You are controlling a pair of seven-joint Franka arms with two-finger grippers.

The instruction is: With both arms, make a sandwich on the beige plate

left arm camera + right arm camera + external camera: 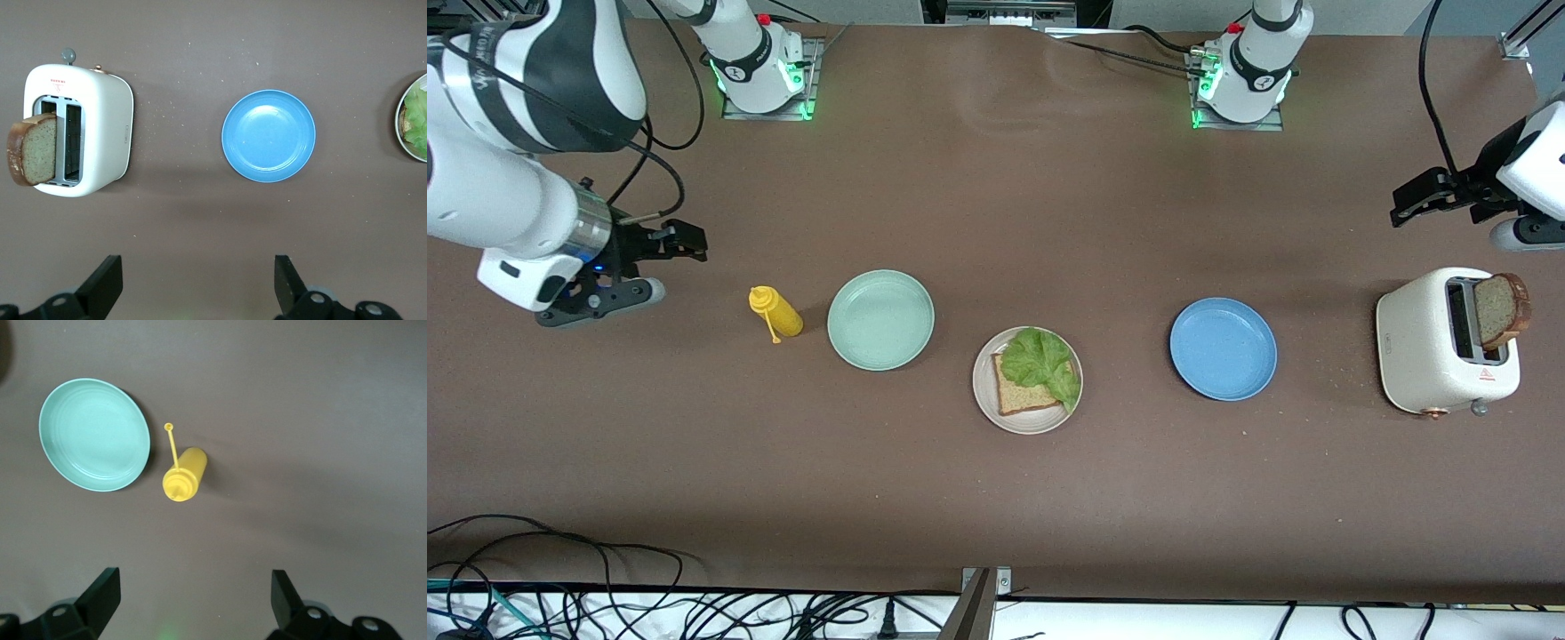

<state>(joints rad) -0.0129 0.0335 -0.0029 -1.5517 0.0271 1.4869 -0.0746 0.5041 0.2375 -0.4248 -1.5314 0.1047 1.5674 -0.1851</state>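
The beige plate (pixel 1040 426) lies mid-table with one brown bread slice (pixel 1021 396) on it and a green lettuce leaf (pixel 1040 358) on top of the slice. The plate's edge (pixel 400 127) and the lettuce (pixel 417 119) also show in the left wrist view. A second bread slice (pixel 1501 308) stands in a white toaster (pixel 1423 342); it shows in the left wrist view too (pixel 32 159). My left gripper (pixel 1403 206) (pixel 197 280) is open and empty, in the air near the toaster. My right gripper (pixel 692 242) (pixel 193 593) is open and empty, over bare table.
A blue plate (pixel 1223 348) (pixel 268 135) lies between the beige plate and the toaster (pixel 100 130). A mint-green plate (pixel 880 319) (pixel 93 435) and a yellow squeeze bottle (pixel 775 312) (pixel 183 475) lie toward the right arm's end. Cables run along the table's front edge.
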